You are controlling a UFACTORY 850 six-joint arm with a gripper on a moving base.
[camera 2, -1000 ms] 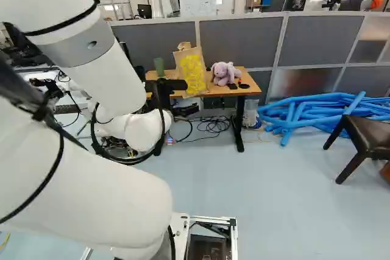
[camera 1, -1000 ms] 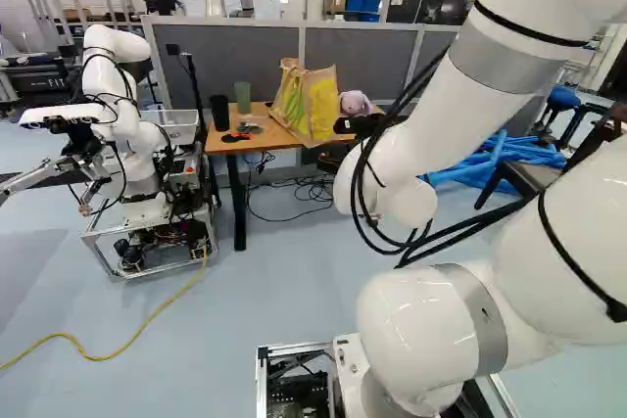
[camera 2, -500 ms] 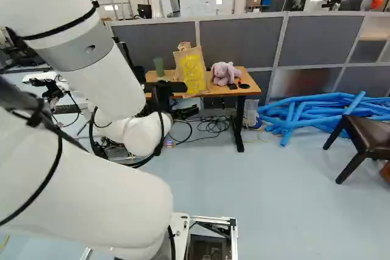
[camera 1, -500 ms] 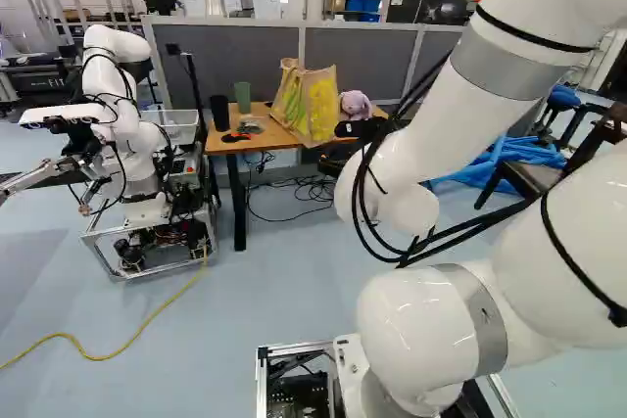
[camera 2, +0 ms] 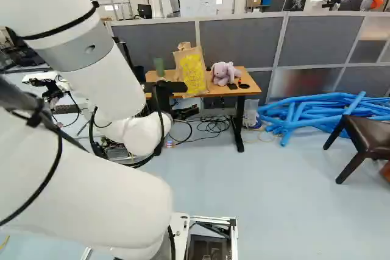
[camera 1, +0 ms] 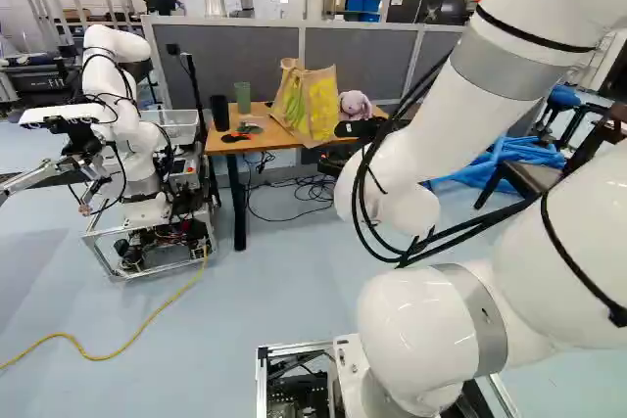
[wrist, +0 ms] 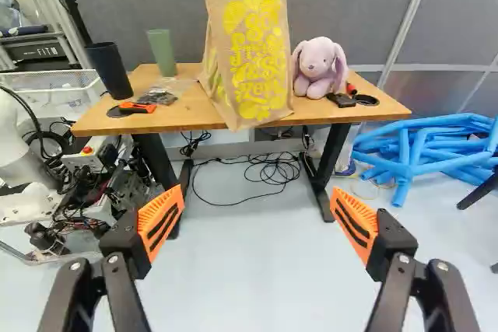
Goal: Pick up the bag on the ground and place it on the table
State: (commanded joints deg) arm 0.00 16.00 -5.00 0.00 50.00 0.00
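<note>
arm (camera 2: pixel 79 193) shifted slightly | bag (wrist: pixel 253 44) on table (wrist: pixel 177 114), contents hidden | green cup (wrist: pixel 162 52) nearby

The bag (wrist: pixel 257 60) stands on the table (wrist: pixel 180 114), near the middle, at the front edge. Plush toy (wrist: pixel 317 71) just right of it; small flat items (wrist: pixel 342 100) at the table's right end, right of the toy. Left of the bag: one cup (wrist: pixel 162 54) toward the back edge, a second cup (wrist: pixel 110 72) at the left end, a hand tool (wrist: pixel 137 107) in front of them. Cables (wrist: pixel 268 172) on the floor beneath. Partition (camera 2: pixel 244 35) behind the table. Another robot (camera 1: pixel 127 134) to its left; tubes (camera 2: pixel 341 97) on the floor to its right, a chair (camera 2: pixel 367 135) before them.
</note>
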